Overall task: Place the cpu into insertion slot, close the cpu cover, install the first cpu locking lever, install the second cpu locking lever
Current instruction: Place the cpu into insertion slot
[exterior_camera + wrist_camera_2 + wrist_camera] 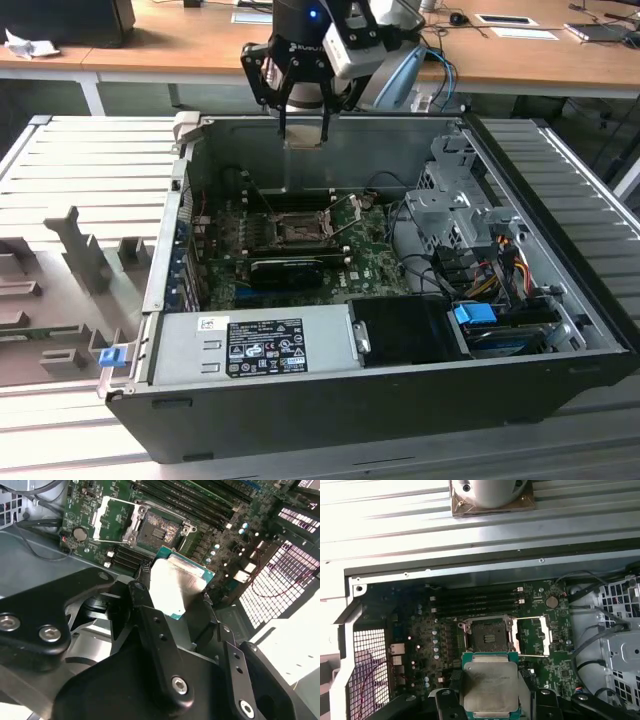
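Note:
My gripper hangs over the open computer case, shut on the cpu, a flat square chip with a grey metal top and green edge. Both wrist views show the cpu clamped between the black fingers. Below and ahead on the green board lies the insertion slot, a dark square socket with nothing in it. The cpu cover is flipped open beside the socket. The cpu is well above the slot, not touching it.
Memory sticks run along one side of the socket. A black expansion card lies on the near side, with the power supply in front. A drive cage and cables fill the exterior view's right. A grey moulded tray sits outside.

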Tool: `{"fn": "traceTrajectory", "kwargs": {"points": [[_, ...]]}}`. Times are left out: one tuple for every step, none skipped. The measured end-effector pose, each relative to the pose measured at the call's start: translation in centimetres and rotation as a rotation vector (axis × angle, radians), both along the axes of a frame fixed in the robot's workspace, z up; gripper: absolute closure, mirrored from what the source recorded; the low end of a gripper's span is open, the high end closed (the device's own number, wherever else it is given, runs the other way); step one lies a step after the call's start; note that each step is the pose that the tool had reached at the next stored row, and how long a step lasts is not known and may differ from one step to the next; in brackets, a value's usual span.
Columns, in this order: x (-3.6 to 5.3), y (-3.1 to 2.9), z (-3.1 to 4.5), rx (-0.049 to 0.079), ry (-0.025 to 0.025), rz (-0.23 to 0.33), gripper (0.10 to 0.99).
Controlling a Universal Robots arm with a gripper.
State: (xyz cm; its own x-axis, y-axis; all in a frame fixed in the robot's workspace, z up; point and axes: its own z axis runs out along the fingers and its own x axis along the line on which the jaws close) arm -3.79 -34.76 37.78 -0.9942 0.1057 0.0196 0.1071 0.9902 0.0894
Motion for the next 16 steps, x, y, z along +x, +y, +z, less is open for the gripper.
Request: {"fn": "traceTrajectory", "kwargs": {"points": [[0.0, 0.0, -0.04, 0.0, 0.0001, 0.0, 0.561], [0.0, 0.0, -0.07, 0.0, 0.0001, 0.0, 0.561], [-0.01, 0.0, -0.13, 0.0, 0.001, 0.0, 0.561], [0.0, 0.0, -0.15, 0.0, 0.0012, -0.001, 0.561], [0.0, 0.0, -0.16, 0.0, 0.0012, -0.001, 0.561], [0.0, 0.0, -0.18, 0.0, 0.0011, -0.003, 0.561], [0.0, 0.0, -0.18, 0.0, 0.0012, -0.005, 0.561], [0.0, 0.0, -0.18, 0.0, 0.0012, -0.007, 0.561], [0.0, 0.0, -0.19, 0.0, 0.0012, -0.012, 0.561], [0.0, 0.0, -0.19, 0.0, 0.0012, -0.016, 0.561], [0.0, 0.0, -0.19, 0.0, 0.0011, -0.02, 0.561], [0.0, 0.0, -0.2, 0.0, 0.0011, -0.029, 0.561], [0.0, 0.0, -0.2, 0.0, 0.0012, -0.035, 0.561], [0.0, 0.0, -0.2, 0.0, 0.0012, -0.043, 0.561], [0.0, 0.0, -0.2, 0.0, 0.0011, -0.052, 0.561], [0.0, 0.0, -0.2, 0.0, 0.0011, -0.063, 0.561]]}}
